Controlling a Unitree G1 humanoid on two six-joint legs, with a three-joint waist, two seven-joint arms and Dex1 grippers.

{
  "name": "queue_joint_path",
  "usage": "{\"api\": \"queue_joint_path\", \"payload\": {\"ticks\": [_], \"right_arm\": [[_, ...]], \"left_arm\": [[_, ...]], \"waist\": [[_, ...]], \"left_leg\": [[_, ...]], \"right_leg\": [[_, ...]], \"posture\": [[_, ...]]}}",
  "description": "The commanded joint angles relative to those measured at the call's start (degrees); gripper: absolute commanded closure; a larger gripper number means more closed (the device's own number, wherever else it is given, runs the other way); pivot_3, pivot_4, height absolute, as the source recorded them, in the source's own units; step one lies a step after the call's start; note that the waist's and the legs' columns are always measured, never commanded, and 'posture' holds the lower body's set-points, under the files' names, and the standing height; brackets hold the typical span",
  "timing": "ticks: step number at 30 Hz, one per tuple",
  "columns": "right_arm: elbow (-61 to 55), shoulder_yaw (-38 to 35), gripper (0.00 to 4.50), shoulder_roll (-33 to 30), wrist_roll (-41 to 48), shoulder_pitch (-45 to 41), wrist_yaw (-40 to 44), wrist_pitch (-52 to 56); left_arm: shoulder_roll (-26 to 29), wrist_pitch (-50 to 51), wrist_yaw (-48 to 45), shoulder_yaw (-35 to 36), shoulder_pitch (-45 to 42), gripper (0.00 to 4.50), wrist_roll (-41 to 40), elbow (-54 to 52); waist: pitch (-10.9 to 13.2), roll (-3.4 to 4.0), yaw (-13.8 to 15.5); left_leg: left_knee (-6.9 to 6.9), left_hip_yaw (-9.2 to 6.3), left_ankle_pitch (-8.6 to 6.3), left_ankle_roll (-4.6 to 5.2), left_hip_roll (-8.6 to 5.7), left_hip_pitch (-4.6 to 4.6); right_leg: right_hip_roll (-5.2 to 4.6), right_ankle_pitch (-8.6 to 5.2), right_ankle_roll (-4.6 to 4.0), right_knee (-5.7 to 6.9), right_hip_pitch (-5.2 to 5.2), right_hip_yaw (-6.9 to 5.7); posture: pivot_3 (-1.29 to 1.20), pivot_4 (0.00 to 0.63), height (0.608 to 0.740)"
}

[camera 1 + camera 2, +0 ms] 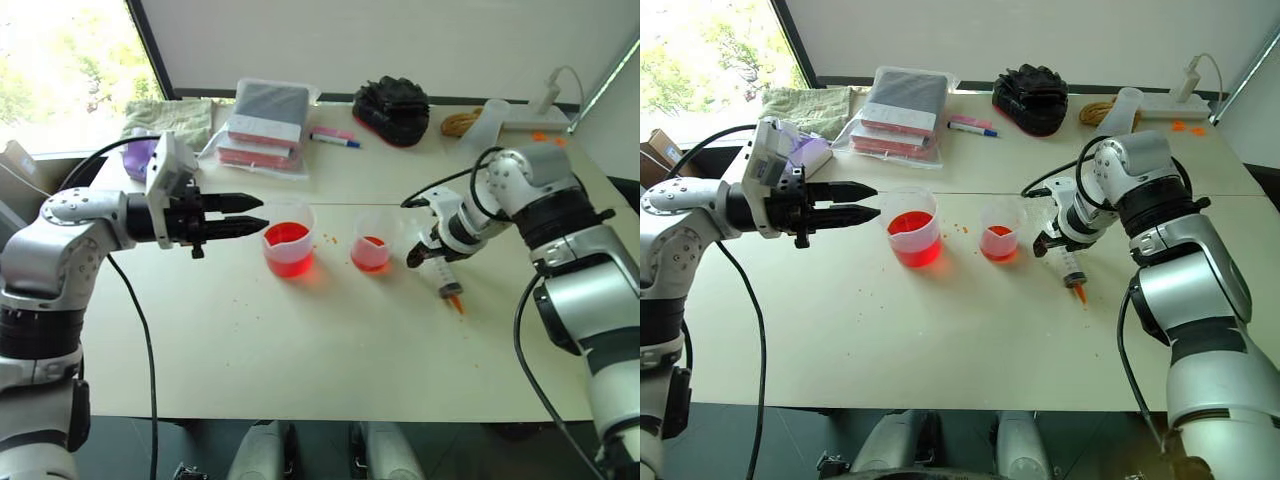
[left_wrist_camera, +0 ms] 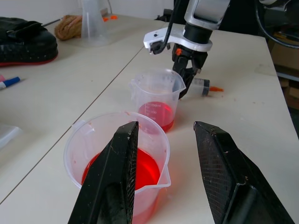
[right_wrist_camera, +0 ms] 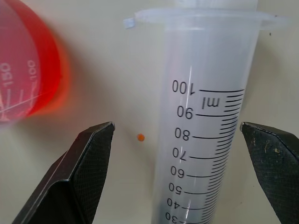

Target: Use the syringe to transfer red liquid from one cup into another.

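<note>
Cream laminate table (image 1: 300, 360), matte, with a seam line running across it and small orange specks scattered near the cups. Landmark: the larger clear plastic cup (image 1: 289, 238), wide, with a pouring lip, about a third full of red liquid (image 1: 287, 240). On its right side, near but apart, stands the smaller clear cup (image 1: 371, 241), graduated, with a shallow red layer at its bottom. Beyond the small cup from the landmark lies the syringe (image 1: 446, 277), flat on the table: clear barrel with printed ml markings, flange end toward the back of the table, orange tip (image 1: 456, 301) toward the front edge, so its long axis runs roughly front to back, slightly slanted.

Right gripper (image 3: 177, 135) points steeply down over the barrel, black textured fingers (image 3: 91, 154) spread wide on either side of it, not touching it. Left gripper (image 1: 262, 214) is level, just on the landmark's left at rim height, fingers parted with nothing between them; the larger cup's rim sits right in front of them.

Behind the landmark: stacked pink-edged packs in clear wrap (image 1: 265, 125), a pink-and-blue marker (image 1: 334, 139), a green cloth (image 1: 172, 118), a black glove-like bundle (image 1: 392, 107), a coil of rope (image 1: 462, 124), a frosted beaker (image 2: 92, 23)
</note>
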Motion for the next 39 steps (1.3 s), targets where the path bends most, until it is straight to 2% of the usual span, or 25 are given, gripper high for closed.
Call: {"api": "queue_joint_path", "payload": {"ticks": [1, 2, 5, 8, 9, 10, 17, 20, 21, 24, 26, 28, 32, 39], "right_arm": [[-0.2, -2.9, 0.05, 1.1, -3.1, 0.1, -0.2, 0.3], [-0.2, -3.4, 0.05, 1.4, -3.8, 0.2, -0.2, 0.3], [-1.5, -5.5, 0.91, 2.2, -6.3, 1.0, 0.2, 0.3], [-1.7, -6.9, 2.52, 2.8, -8.1, 1.6, 0.2, 0.3], [-1.8, -7.1, 2.95, 2.9, -8.4, 1.8, 0.3, 0.3], [-2.0, -7.5, 3.16, 2.8, -8.5, 2.0, 0.3, 0.3], [-0.7, -13.8, 3.16, 1.1, -11.1, 1.1, -4.8, 0.3], [-8.8, -19.7, 3.16, -1.3, -16.6, 0.4, -7.2, -0.2], [-11.8, -20.0, 3.16, -2.2, -18.6, 0.2, -7.3, -2.3], [-22.8, -18.5, 3.16, -4.0, -25.7, 0.3, -6.1, -20.1], [-29.5, -21.6, 3.16, -1.5, -27.3, 2.4, -5.7, -29.7], [-34.3, -21.6, 3.16, 0.3, -29.4, 4.6, -4.0, -36.5], [-44.8, -25.1, 3.16, 10.0, -26.0, 10.0, 1.7, -50.0], [-50.0, -25.6, 3.16, 25.8, -17.9, 15.6, 11.5, -58.9]], "left_arm": [[0.6, 0.0, 0.7, 2.1, -0.1, 2.56, -1.4, -2.2], [0.6, 0.0, 0.8, 2.1, -0.1, 2.56, -1.4, -2.3], [0.5, 0.1, 1.4, 1.9, -0.1, 2.56, -1.5, -2.4], [0.0, 0.4, 2.2, 1.4, -0.1, 2.56, -2.1, -2.8], [0.0, 0.4, 2.3, 1.3, -0.1, 2.56, -2.2, -2.9], [-0.1, 0.5, 2.3, 1.2, -0.2, 2.56, -2.3, -2.9], [0.0, 0.7, 1.9, 0.9, -1.9, 2.56, -2.2, -1.3], [0.0, 1.0, 1.8, 1.0, -3.5, 2.56, -2.2, 0.0], [-0.1, 1.2, 2.0, 1.2, -4.1, 2.56, -2.4, 0.4], [-2.1, 3.7, 4.2, 3.3, -7.0, 2.56, -5.2, 3.0], [-3.0, 5.0, 5.3, 4.1, -9.0, 2.56, -6.3, 4.9], [-3.3, 5.5, 5.6, 4.3, -10.7, 2.56, -6.3, 6.4], [-4.6, 9.3, 9.8, 6.1, -18.7, 2.56, -8.3, 10.5], [-0.4, 12.0, 10.5, 7.3, -23.6, 2.56, -8.0, 13.7]], "waist": [[0.0, 0.00, 0.0], [0.0, 0.00, 0.0], [0.0, 0.00, 0.0], [0.0, 0.00, 0.0], [0.0, 0.00, 0.0], [0.0, 0.00, 0.0], [0.0, 0.00, 0.0], [0.0, 0.03, 0.1], [0.0, 0.03, 0.2], [0.0, 0.04, 0.1], [0.0, 0.04, -0.2], [0.0, 0.03, -0.6], [0.0, 0.00, -0.3], [0.0, 0.01, -0.1]], "left_leg": [[0.00, 0.00, 0.00, 0.00, 0.00, 0.00], [0.00, 0.00, 0.00, 0.00, 0.00, 0.00], [-0.01, 0.00, 0.00, 0.00, 0.01, 0.00], [-0.01, 0.00, 0.00, 0.00, 0.01, 0.00], [0.00, 0.00, 0.00, 0.00, 0.00, 0.00], [0.00, 0.00, 0.00, 0.00, 0.00, 0.01], [0.00, -0.01, 0.00, 0.00, 0.00, 0.01], [0.00, 0.01, 0.00, 0.00, 0.00, -0.01], [0.00, 0.01, 0.00, 0.00, 0.00, -0.03], [-0.01, 0.00, 0.00, 0.01, 0.00, -0.03], [-0.01, 0.00, 0.00, 0.01, 0.00, -0.02], [-0.01, 0.01, 0.01, -0.02, 0.10, 0.02], [-0.02, -0.07, 0.08, -0.14, 0.26, 0.04], [-0.02, -0.09, 0.12, -0.21, 0.24, 0.02]], "right_leg": [[0.00, 0.00, 0.00, 0.00, 0.00, 0.00], [0.00, 0.00, 0.00, 0.00, 0.00, 0.00], [0.02, 0.00, 0.00, 0.01, 0.00, 0.00], [0.02, 0.00, 0.00, 0.00, 0.00, 0.00], [0.02, 0.00, 0.00, 0.00, 0.00, 0.00], [0.02, 0.00, 0.00, 0.00, 0.01, 0.00], [0.03, 0.00, 0.00, 0.00, 0.01, 0.00], [0.03, 0.00, 0.00, -0.01, 0.01, 0.00], [0.03, 0.00, 0.00, -0.01, -0.01, 0.00], [0.06, 0.00, 0.01, -0.02, -0.02, 0.00], [0.11, 0.00, 0.02, -0.02, -0.02, 0.01], [0.29, 0.00, 0.03, 0.00, -0.02, 0.07], [0.49, 0.00, 0.02, 0.06, 0.01, 0.10], [0.49, 0.01, 0.02, 0.17, 0.01, 0.10]], "posture": [[0.00, 0.150, 0.740], [0.00, 0.150, 0.740], [0.00, 0.150, 0.740], [0.00, 0.150, 0.740], [0.00, 0.150, 0.740], [0.00, 0.150, 0.740], [0.00, 0.150, 0.740], [0.00, 0.150, 0.740], [0.00, 0.150, 0.740], [0.00, 0.150, 0.740], [0.00, 0.150, 0.740], [0.00, 0.150, 0.740], [0.00, 0.150, 0.740], [0.00, 0.150, 0.740]]}}
